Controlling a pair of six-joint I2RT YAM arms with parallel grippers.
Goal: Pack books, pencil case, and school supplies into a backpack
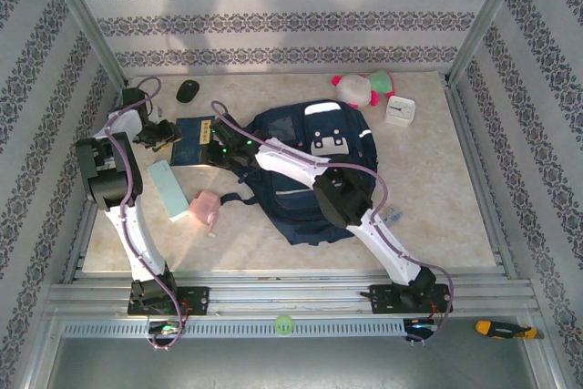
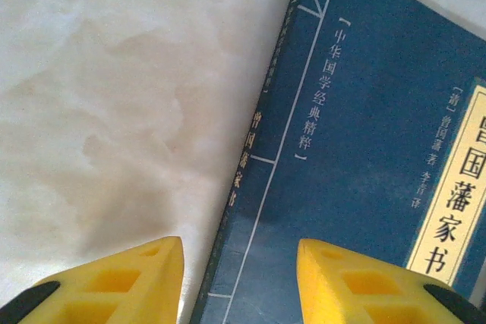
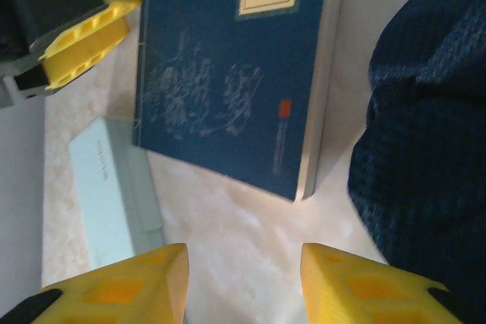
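Observation:
The small navy book (image 1: 193, 138) (image 2: 357, 149) (image 3: 228, 73) with gold lettering lies flat on the table, left of the big navy backpack (image 1: 310, 170) (image 3: 425, 134). My left gripper (image 1: 159, 137) (image 2: 239, 278) is open just above it, one yellow finger over bare table and the other over the cover, so the spine edge runs between them. My right gripper (image 1: 223, 148) (image 3: 243, 286) is open over bare table beside the book's corner, with nothing between its fingers. A flat pale teal piece (image 1: 168, 189) (image 3: 114, 195) and a soft pink piece (image 1: 204, 209) lie nearer the front.
At the back are a black mouse (image 1: 188, 90), a pink-and-white plush toy (image 1: 363, 87) and a white square clock (image 1: 399, 111). A slim clear packet (image 1: 392, 216) lies right of the backpack by the right arm. A screwdriver (image 1: 506, 329) rests on the front rail.

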